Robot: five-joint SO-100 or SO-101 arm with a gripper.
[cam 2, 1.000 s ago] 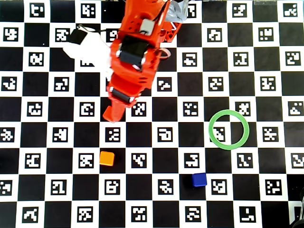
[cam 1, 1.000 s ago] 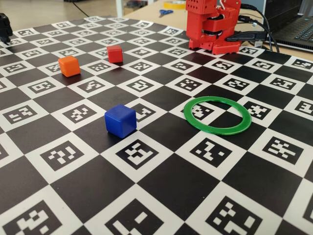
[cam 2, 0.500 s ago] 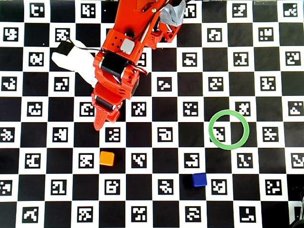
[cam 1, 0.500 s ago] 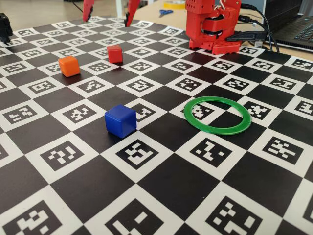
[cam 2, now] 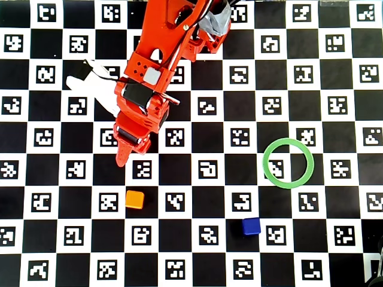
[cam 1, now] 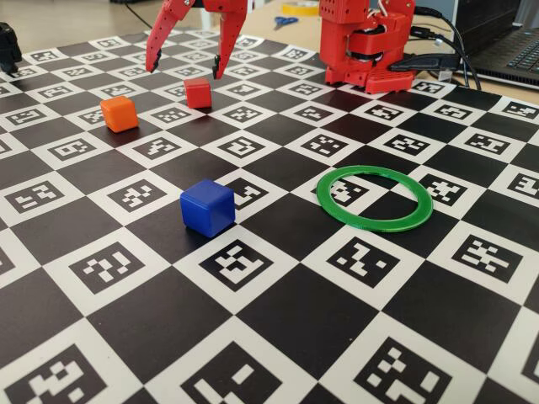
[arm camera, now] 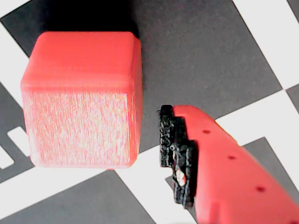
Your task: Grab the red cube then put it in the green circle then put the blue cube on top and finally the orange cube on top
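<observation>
The red cube (cam 1: 198, 93) sits on the checkered mat at the back left. My red gripper (cam 1: 185, 67) hangs open just above it, one fingertip on each side and not touching. In the wrist view the red cube (arm camera: 81, 98) fills the left half, and one black-padded finger (arm camera: 176, 156) stands apart to its right. The arm (cam 2: 143, 101) hides the red cube in the overhead view. The orange cube (cam 1: 119, 113) (cam 2: 134, 199) lies left of the red one. Nearer the front sit the blue cube (cam 1: 207, 207) (cam 2: 251, 226) and, flat and empty, the green circle (cam 1: 370, 224) (cam 2: 288, 141).
The red arm base (cam 1: 366, 42) stands at the back of the mat (cam 1: 278, 337). A laptop (cam 1: 514, 46) and cables lie behind it at the right. Scissors (cam 1: 285, 21) lie on the table beyond the mat. A black object (cam 1: 8, 46) stands at the far left edge.
The gripper has swung left and come down into the fixed view, its open fingers now lower and straddling the space above the red cube. The cubes and ring have not moved.
</observation>
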